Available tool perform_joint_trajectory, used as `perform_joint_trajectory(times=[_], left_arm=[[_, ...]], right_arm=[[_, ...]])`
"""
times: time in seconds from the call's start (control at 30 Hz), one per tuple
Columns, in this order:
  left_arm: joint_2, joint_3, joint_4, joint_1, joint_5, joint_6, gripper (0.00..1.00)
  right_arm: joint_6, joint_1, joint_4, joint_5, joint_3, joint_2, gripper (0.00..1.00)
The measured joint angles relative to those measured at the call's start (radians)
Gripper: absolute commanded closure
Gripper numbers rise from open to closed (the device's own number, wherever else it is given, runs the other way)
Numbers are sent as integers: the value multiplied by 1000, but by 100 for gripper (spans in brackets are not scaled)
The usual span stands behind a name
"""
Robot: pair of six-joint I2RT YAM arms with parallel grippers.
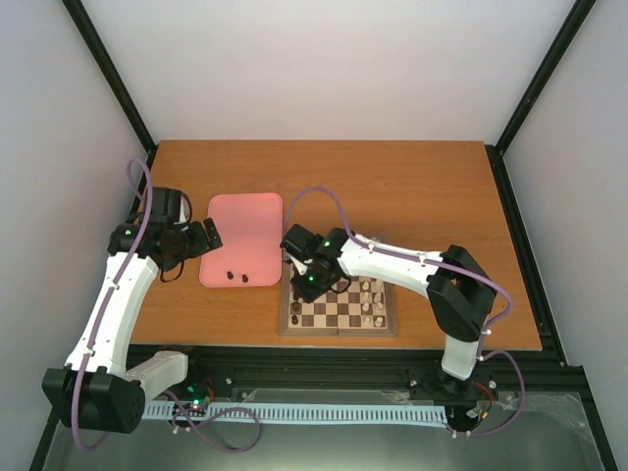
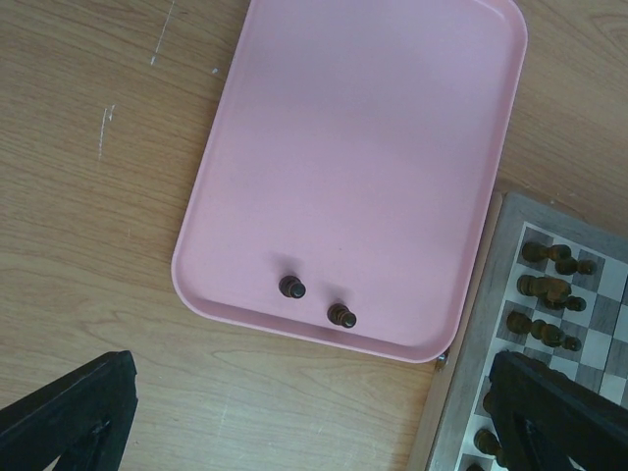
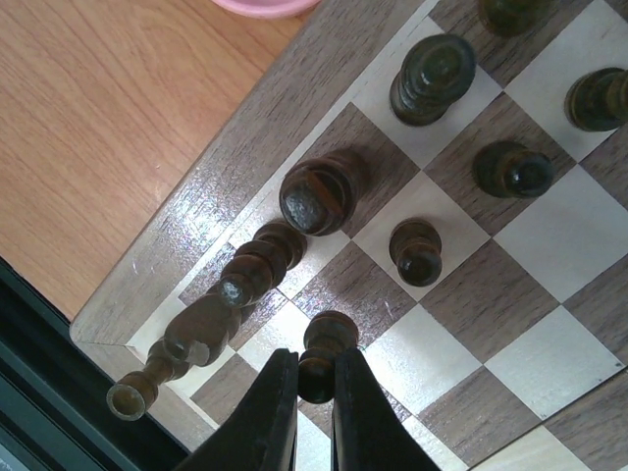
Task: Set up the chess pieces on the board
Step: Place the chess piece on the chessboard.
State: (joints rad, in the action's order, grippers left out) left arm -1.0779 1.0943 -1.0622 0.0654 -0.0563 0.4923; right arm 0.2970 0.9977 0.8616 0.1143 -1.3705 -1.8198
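The board (image 1: 339,332) lies at the table's near edge. My right gripper (image 3: 316,392) is shut on a dark brown pawn (image 3: 324,345), its base on or just above a square near the board's left edge (image 3: 186,231). Other dark pieces (image 3: 317,191) stand around it. In the top view the right gripper (image 1: 312,281) is over the board's left part. Two dark pieces (image 2: 292,287) (image 2: 341,316) stand at the near end of the pink tray (image 2: 363,147). My left gripper (image 1: 208,236) is open beside the tray, its fingers (image 2: 69,412) spread wide and empty.
Cream-white pieces (image 1: 371,302) stand on the board's right side. The pink tray (image 1: 242,238) lies left of the board, nearly touching its corner. The table's wooden surface (image 1: 412,196) stretches behind the board. Black frame posts stand at the table's edges.
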Motion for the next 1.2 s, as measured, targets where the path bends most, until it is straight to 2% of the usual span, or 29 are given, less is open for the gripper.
perform_joint_trajectory(times=[1.2], left_arm=[[-31, -6, 3, 0, 0, 0, 0]], right_arm=[[-24, 1, -21, -28, 15, -43, 88]])
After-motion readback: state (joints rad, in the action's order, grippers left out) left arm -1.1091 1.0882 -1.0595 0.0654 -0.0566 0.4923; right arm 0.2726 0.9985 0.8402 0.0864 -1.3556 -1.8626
